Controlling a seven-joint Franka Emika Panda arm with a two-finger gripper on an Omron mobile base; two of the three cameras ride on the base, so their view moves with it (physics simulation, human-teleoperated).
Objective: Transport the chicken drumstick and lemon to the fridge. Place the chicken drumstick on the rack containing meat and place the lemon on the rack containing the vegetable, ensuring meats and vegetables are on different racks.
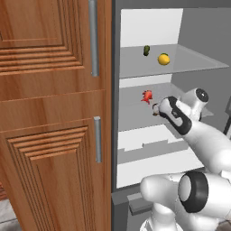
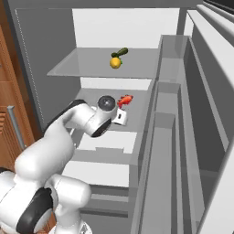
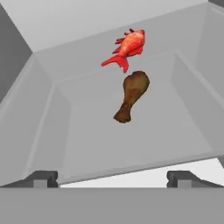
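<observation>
Now at release stage: drumstick [image 3: 131, 96] lying on lower fridge shelf [image 3: 109, 140], just beside red fish [image 3: 127, 47], clear of gripper [image 3: 112, 177]. Fingers spread wide, holding nothing. Lemon [image 1: 164, 59] on upper shelf [image 1: 198, 63] next to dark green vegetable [image 1: 146, 50]. Both placements judged done. Next move: straight retreat out of fridge [image 2: 59, 41]. Upper shelf edge close above wrist; side walls near; open room toward front only.
</observation>
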